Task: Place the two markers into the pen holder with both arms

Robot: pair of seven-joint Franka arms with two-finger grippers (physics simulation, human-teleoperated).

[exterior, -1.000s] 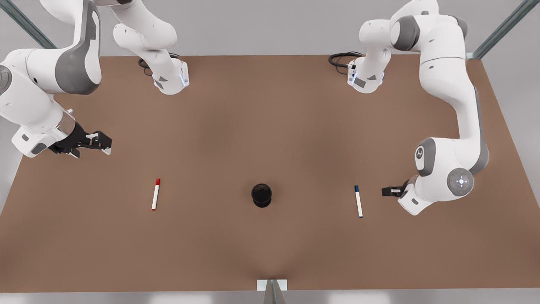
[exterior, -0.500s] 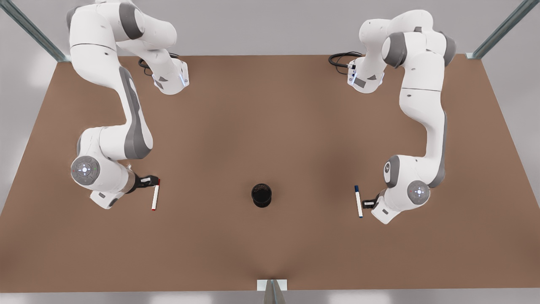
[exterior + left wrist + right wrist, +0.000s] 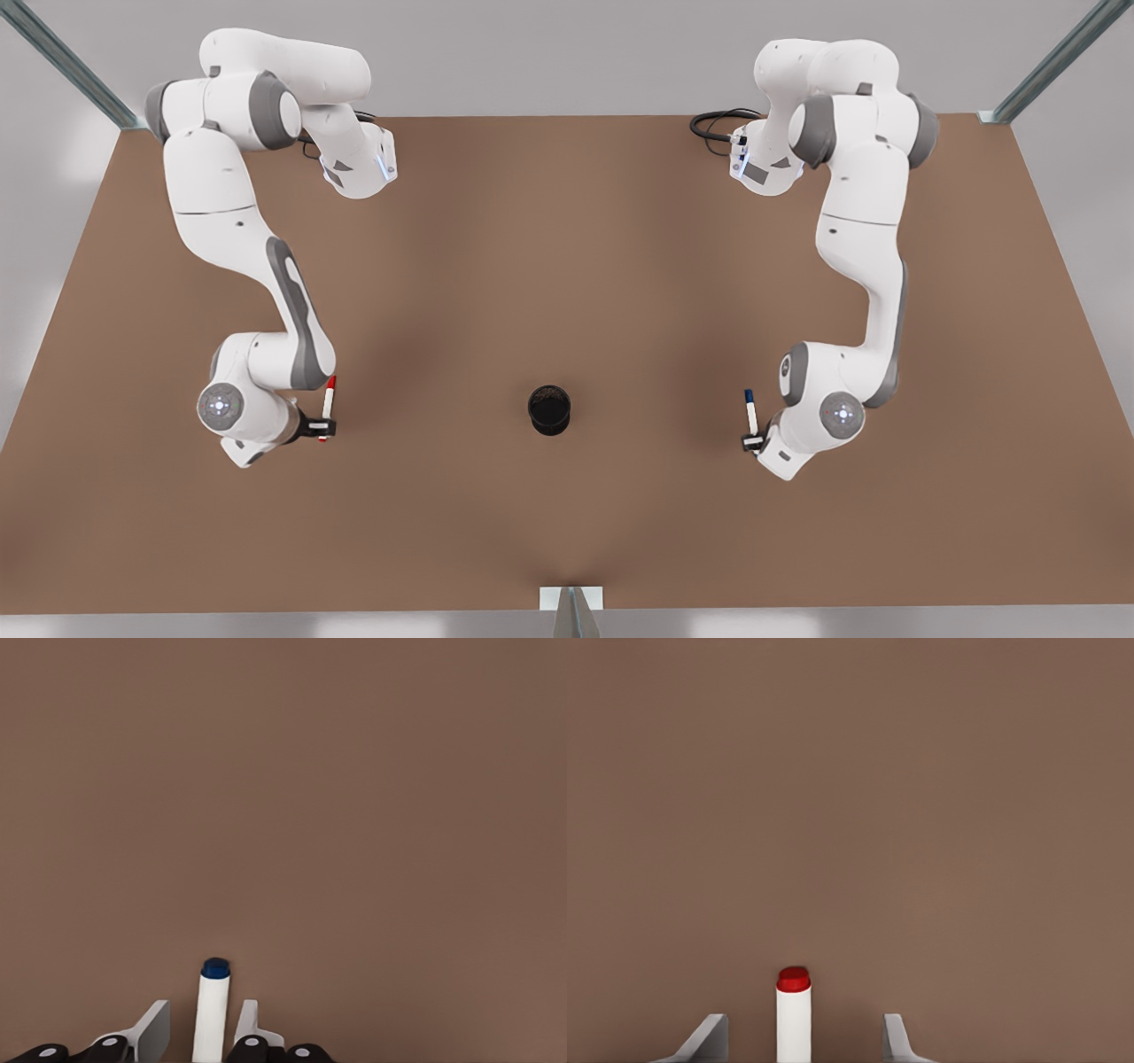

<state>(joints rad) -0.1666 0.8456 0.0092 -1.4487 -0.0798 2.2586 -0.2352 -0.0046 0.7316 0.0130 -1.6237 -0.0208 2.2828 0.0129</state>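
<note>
The left gripper (image 3: 199, 1035), narrowly open, and the right gripper (image 3: 806, 1036), wide, straddled light, stiff, slippery markers; mid-barrel seemed the best hold.

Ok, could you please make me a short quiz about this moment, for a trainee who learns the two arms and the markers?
1. True or false: one marker stands inside the pen holder.
2. What colour is the cap of the marker between the fingers of the left tool? A) red B) blue C) green
3. Fill in: the right tool has its fingers ___ (open/shut) on either side of the red-capped marker.

Key
1. False: both markers lie on the table.
2. B: it is the blue-capped marker.
3. open
</note>
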